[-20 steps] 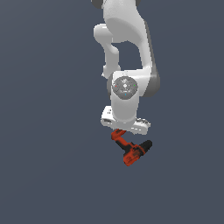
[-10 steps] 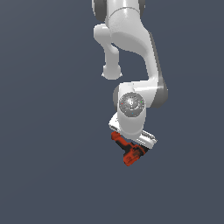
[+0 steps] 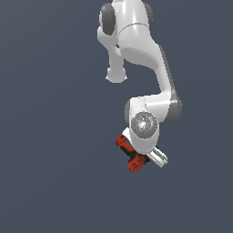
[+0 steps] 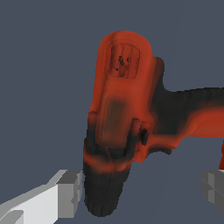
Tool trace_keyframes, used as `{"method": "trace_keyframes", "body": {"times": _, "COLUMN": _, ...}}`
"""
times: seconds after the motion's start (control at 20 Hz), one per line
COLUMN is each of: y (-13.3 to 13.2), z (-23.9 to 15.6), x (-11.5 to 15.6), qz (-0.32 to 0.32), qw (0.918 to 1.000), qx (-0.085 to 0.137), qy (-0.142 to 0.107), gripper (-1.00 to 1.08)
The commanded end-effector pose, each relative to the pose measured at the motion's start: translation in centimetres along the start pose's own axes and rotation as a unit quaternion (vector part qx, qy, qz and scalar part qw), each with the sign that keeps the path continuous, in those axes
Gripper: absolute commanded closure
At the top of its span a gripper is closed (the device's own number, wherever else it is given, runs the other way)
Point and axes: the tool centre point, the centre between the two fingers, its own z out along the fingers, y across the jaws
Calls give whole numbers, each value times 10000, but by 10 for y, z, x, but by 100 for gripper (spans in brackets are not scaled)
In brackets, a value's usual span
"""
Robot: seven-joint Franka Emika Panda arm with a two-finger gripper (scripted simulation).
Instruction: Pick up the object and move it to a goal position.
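Observation:
The object is a small red-orange drill [image 3: 131,157] with a black nose, lying on the dark grey floor. My gripper [image 3: 144,157] has come down over it, and the white hand hides part of the drill in the exterior view. In the wrist view the drill [image 4: 124,109] fills the frame, with its black nose [image 4: 104,192] between my fingertips and its handle running off to one side. One grey fingertip [image 4: 70,192] sits right beside the nose. The other fingertip [image 4: 213,188] stands well clear of it. The gripper [image 4: 142,192] is open.
The white arm [image 3: 136,41] reaches down from above in the exterior view. The plain dark grey floor [image 3: 54,182] surrounds the drill. No other object shows.
The arm has bent lower and swung towards the exterior view's right. The hand has turned and dropped over the drill. The drill has stayed in place.

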Motion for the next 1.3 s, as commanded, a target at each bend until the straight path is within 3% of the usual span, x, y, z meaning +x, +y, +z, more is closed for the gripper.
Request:
{"method": "trace_keyframes", "body": {"times": 0.0, "y": -8, "z": 6, "x": -2, "qz": 265, "qw": 9996, "qx": 16, "qy": -74, "gripper": -100}}
{"method": "trace_keyframes", "body": {"times": 0.5, "y": -24, "z": 21, "x": -7, "qz": 837, "qw": 9962, "qx": 32, "qy": -244, "gripper": -100}}
{"method": "trace_keyframes", "body": {"times": 1.25, "y": -26, "z": 52, "x": -10, "qz": 887, "qw": 9957, "qx": 31, "qy": -258, "gripper": -100}}
